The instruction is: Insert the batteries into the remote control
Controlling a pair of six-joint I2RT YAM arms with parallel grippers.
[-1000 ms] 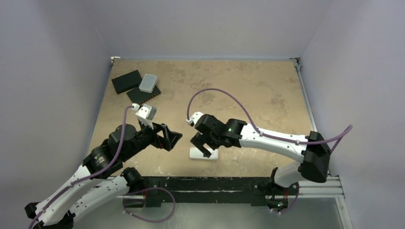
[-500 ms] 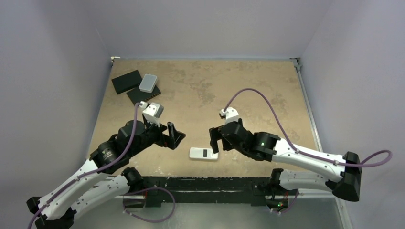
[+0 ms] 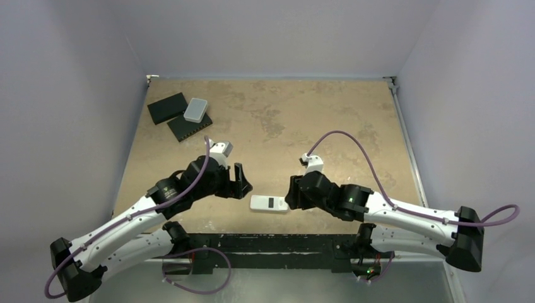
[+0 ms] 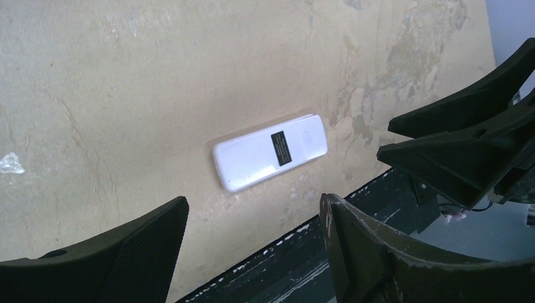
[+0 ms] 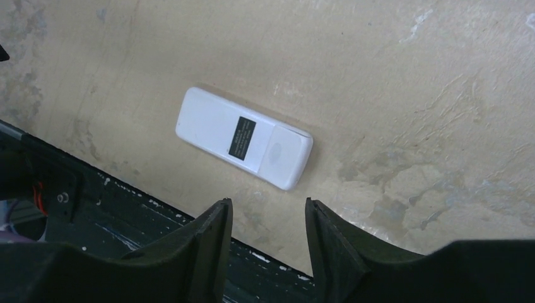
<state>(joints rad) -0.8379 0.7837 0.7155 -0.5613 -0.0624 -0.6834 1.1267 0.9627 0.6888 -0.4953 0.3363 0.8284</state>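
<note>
The remote control (image 3: pixel 269 202) lies flat near the table's front edge, plain white back up with a small dark rectangle (image 5: pixel 243 137) at its middle. My left gripper (image 3: pixel 243 183) hovers just left of it, open, with only bare table and the front rail between its fingers (image 4: pixel 252 208). My right gripper (image 3: pixel 291 196) hangs close to the remote's right end, open with a narrower gap and nothing in it (image 5: pixel 268 205). In the left wrist view the remote (image 4: pixel 271 151) sits ahead of my fingers, and the right gripper's black fingers (image 4: pixel 467 145) show at the right. The batteries are out of view.
Two flat black slabs (image 3: pixel 167 107) (image 3: pixel 189 127) and a light grey rounded box (image 3: pixel 196 110) sit at the back left. The black front rail (image 3: pixel 271 243) runs just below the remote. Purple cables arch over both arms.
My right gripper has left its place over the remote, swung right and come back near the remote's right end. My left gripper has moved right toward it. Both jaws have narrowed. The remote stays put.
</note>
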